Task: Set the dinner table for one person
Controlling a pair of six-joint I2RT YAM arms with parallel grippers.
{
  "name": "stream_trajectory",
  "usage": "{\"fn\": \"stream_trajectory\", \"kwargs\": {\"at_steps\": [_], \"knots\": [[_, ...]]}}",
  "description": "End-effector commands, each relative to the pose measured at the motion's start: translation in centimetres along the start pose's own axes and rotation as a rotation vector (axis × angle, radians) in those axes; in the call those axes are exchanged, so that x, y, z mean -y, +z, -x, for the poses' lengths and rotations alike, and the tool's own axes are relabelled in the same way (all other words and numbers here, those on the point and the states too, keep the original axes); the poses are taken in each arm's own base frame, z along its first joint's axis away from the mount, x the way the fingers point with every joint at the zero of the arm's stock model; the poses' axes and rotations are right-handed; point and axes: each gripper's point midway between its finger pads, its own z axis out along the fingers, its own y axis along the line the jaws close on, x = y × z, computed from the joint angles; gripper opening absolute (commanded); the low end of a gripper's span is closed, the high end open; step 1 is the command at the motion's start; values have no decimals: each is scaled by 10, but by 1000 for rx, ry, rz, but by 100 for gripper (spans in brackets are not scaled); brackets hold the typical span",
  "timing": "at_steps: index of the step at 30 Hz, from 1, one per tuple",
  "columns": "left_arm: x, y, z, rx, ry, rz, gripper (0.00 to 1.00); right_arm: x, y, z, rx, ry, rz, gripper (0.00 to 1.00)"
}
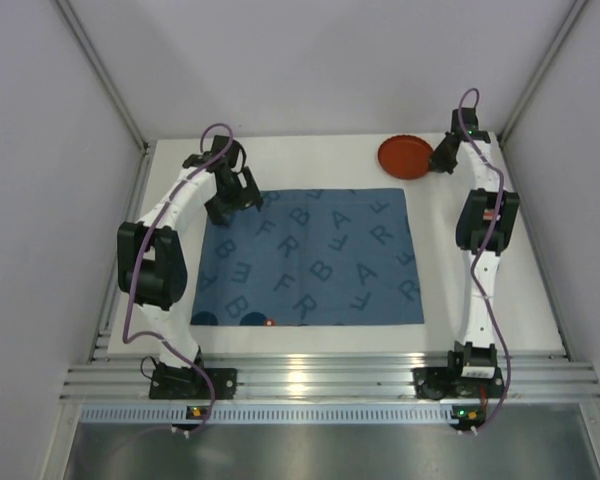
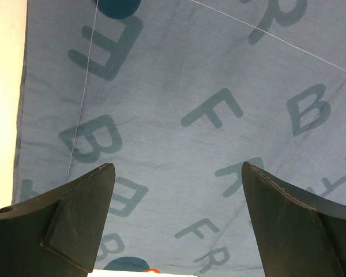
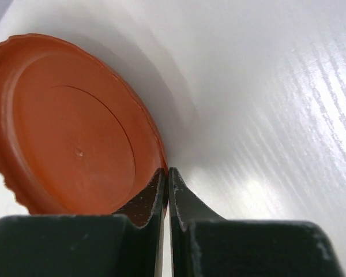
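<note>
1. The worktop (image 1: 536, 300) fills the middle of the top view, with the mat (image 1: 320, 260) spread on it. The left jaws hang released over the mat's upper left corner.
2. At upper right, off the mat, the right jaws are clenched on the rim of the plate (image 1: 402, 157). We judge the step is carrying it to the mat: lift clear, keep it level, land it on the mat's upper right edge.
3. Only the right wrist view shows the pinch at the rim; only the top view shows the path to the mat.
</note>
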Motion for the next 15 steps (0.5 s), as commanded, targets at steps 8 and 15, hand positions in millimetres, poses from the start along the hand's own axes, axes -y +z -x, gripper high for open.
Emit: {"fn": "stream_trajectory", "kwargs": {"at_steps": [8,15], "knots": [[2,-11,5,33,47,-36,97,-80,-139,20,86,-50,280,0],[-9,-18,-7,50,98,-53,98,-62,-150,-100,-81,-150,223,0]]}}
